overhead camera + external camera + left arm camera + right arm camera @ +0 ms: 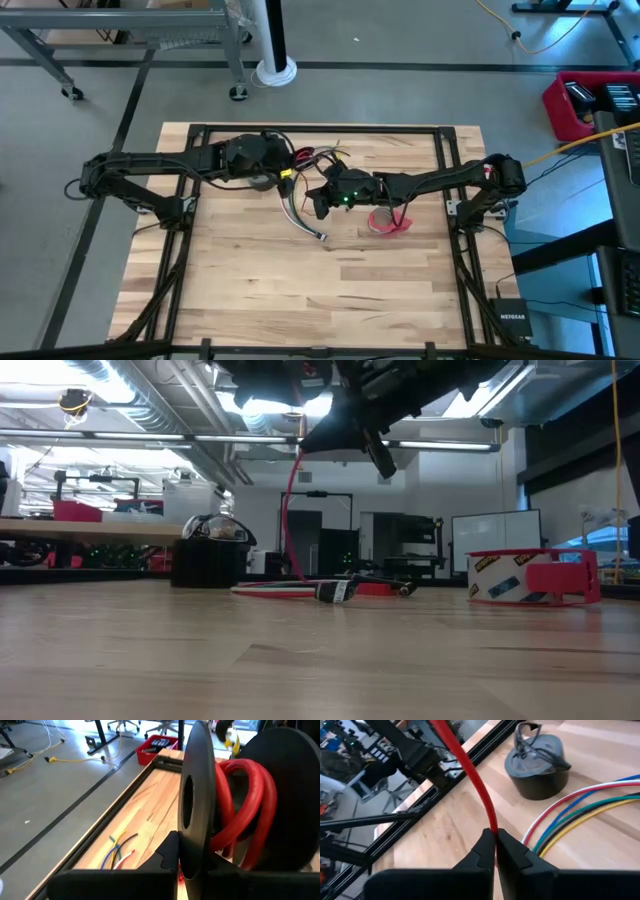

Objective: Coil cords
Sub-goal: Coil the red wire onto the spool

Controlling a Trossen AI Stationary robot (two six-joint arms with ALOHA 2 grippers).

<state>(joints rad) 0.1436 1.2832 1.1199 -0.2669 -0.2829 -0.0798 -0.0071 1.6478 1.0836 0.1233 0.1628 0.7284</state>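
Observation:
A long bundle of thin wires lies on the table (300, 218), its plug end (320, 236) toward the near side. A separate red cord (288, 510) rises from the table to both grippers. My left gripper (288, 170) is shut on the rim of a black spool of red cord (245, 795). My right gripper (320, 202) is shut on a single red strand (482, 795) well above the table. The bundle's white, blue, green, black and yellow wires (580, 810) lie flat beside it. A small grey coil with a black loop (537, 765) stands on the wood near the left gripper. My left gripper holds the spool by its rim, with several loops of the red cord (235, 825) between the spool's two broad discs. The loops sit wound on the spool and are lifted clear of the table. My right gripper pinches one red strand (491, 827) between its two fingertips, which lie across it. The strand runs taut from the tips toward the left arm.
A red tape roll (388, 222) lies on the table near the right arm, and also shows in the low view (530, 575). The black table frame (320, 128) runs along the far edge. Bare wood (300, 300) spreads across the near half.

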